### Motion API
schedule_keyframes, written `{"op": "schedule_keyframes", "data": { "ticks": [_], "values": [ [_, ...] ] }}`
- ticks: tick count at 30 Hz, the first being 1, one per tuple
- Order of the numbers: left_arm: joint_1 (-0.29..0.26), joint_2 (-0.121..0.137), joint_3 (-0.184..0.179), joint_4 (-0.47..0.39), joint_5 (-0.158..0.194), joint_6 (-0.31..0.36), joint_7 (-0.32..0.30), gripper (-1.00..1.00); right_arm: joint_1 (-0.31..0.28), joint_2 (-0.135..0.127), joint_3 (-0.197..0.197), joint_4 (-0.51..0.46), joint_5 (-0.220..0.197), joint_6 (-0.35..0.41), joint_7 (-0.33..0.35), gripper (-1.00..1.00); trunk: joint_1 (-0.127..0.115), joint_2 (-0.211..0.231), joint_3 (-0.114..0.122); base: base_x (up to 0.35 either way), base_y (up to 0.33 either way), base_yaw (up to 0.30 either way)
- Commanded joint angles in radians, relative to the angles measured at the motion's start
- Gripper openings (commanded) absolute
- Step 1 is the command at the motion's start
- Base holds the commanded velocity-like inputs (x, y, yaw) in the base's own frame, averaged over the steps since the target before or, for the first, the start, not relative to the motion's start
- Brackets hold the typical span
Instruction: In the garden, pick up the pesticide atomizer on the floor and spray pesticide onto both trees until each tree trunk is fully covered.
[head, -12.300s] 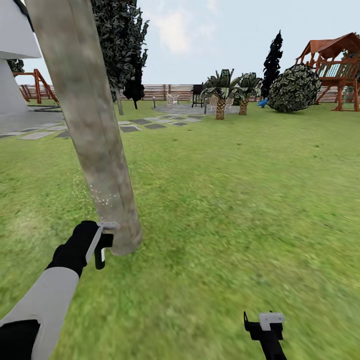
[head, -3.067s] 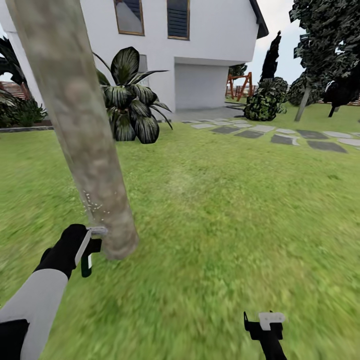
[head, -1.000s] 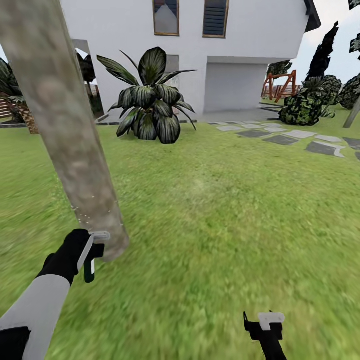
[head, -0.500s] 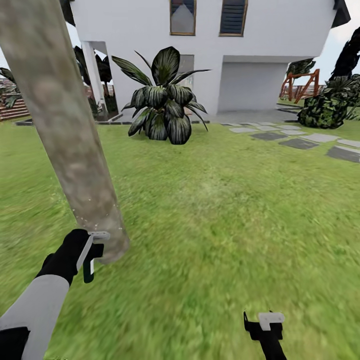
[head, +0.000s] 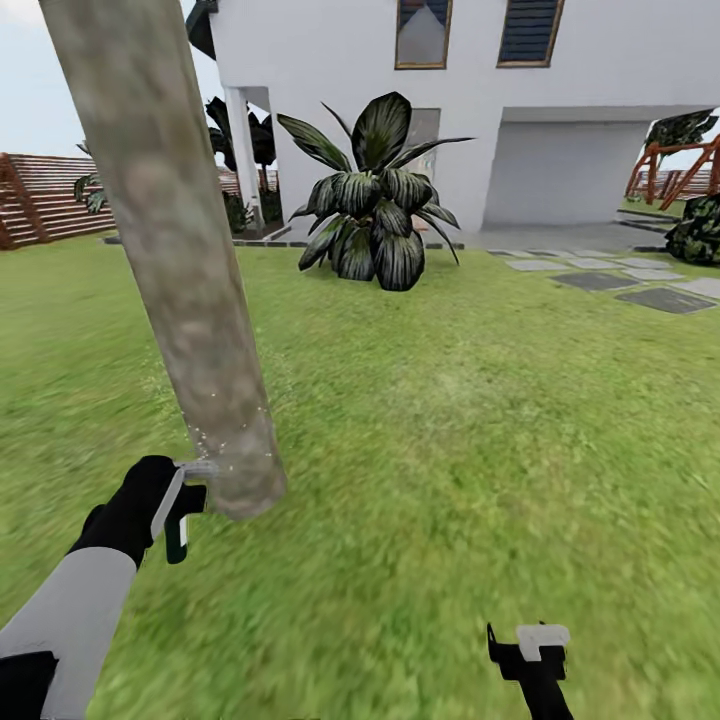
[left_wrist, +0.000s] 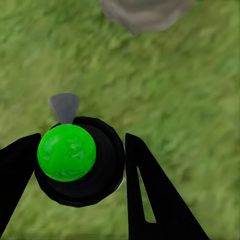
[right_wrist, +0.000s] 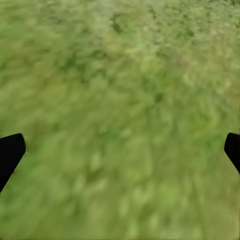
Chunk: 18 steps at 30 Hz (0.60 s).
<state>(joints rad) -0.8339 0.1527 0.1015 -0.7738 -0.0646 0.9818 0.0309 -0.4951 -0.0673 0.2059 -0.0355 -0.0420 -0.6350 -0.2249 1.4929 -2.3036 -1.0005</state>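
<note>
**Atomizer nozzle at trunk base, L arm spraying**

Your left gripper (head: 178, 500) sits just beside the foot of the tree trunk (head: 175, 260), on its left as the head cam sees it. The fingers (left_wrist: 150, 195) are pinched on the pesticide atomizer (left_wrist: 80, 162): black round body w/ a bright green cap in the wrist cam, grey nozzle tip pointing toward the trunk base (left_wrist: 145, 12). Pale specks of spray (head: 215, 440) show on the bark just above the gripper.

The relation that counts: trunk's long axis runs up and leans slightly left toward the top, away from you; the atomizer is low, near ground level. So any uncovered bark prob lies above the nozzle and round the far side. L arm is the near one by far.

Right gripper (head: 530, 650) hangs well apart over the lawn (head: 480, 420), fingers spread wide, nothing between them.

Trunk: smooth, mottled grey-brown, branchless column. Grass blurry green. Behind: white house (head: 480, 110), broad-leaved dark plant (head: 370, 200), slat fence (head: 50, 195), stepping stones (head: 660, 298).
</note>
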Motion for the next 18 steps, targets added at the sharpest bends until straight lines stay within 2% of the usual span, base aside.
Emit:
{"op": "schedule_keyframes", "data": {
  "ticks": [1, 5, 6, 8, 11, 13, 14, 16, 18],
  "values": [
    [-0.003, -0.001, 0.001, -0.001, -0.006, 0.004, -0.003, -1.0, 0.0, 0.0, 0.009, 0.0, -0.004, -0.002, -0.005, 1.0, 0.0, 0.0, -0.001, 0.0, 0.0, 0.264],
    [-0.016, -0.016, -0.007, -0.001, -0.007, 0.006, -0.002, -1.0, 0.0, 0.0, 0.008, 0.0, -0.004, -0.002, -0.005, 1.0, 0.0, 0.0, -0.001, 0.0, 0.0, 0.142],
    [-0.084, -0.047, -0.007, 0.0, -0.007, 0.01, -0.001, -1.0, 0.0, 0.0, 0.007, 0.0, -0.004, -0.002, -0.007, 1.0, 0.0, 0.0, -0.001, 0.0, 0.0, 0.003],
    [-0.117, -0.076, -0.008, 0.001, -0.009, 0.014, 0.0, -1.0, 0.0, -0.001, 0.007, 0.0, -0.004, -0.002, -0.007, 1.0, 0.0, 0.0, -0.001, 0.0, 0.0, 0.001],
    [-0.138, -0.059, -0.005, 0.003, -0.011, 0.017, -0.002, -1.0, 0.0, -0.002, 0.007, 0.0, -0.005, -0.002, -0.007, 1.0, 0.0, 0.0, -0.001, 0.0, 0.0, 0.0],
    [-0.138, -0.012, -0.002, 0.002, -0.007, 0.018, -0.003, -1.0, 0.0, -0.002, 0.007, 0.0, -0.006, -0.002, -0.007, 1.0, 0.0, 0.0, -0.001, 0.0, 0.0, 0.0],
    [-0.136, 0.0, -0.004, 0.001, -0.006, 0.018, -0.003, -1.0, 0.0, -0.002, 0.007, 0.0, -0.005, -0.002, -0.007, 1.0, 0.0, 0.0, -0.001, 0.0, 0.0, 0.0],
    [-0.135, -0.007, -0.006, 0.001, -0.005, 0.018, -0.004, -1.0, 0.0, -0.002, 0.007, 0.0, -0.006, -0.002, -0.007, 1.0, 0.0, 0.0, -0.001, 0.0, 0.0, 0.0],
    [-0.138, -0.046, -0.007, 0.001, -0.006, 0.018, -0.003, -1.0, 0.0, -0.002, 0.007, 0.0, -0.006, -0.002, -0.007, 1.0, 0.0, 0.0, -0.001, 0.0, 0.0, 0.0]
  ]
}}
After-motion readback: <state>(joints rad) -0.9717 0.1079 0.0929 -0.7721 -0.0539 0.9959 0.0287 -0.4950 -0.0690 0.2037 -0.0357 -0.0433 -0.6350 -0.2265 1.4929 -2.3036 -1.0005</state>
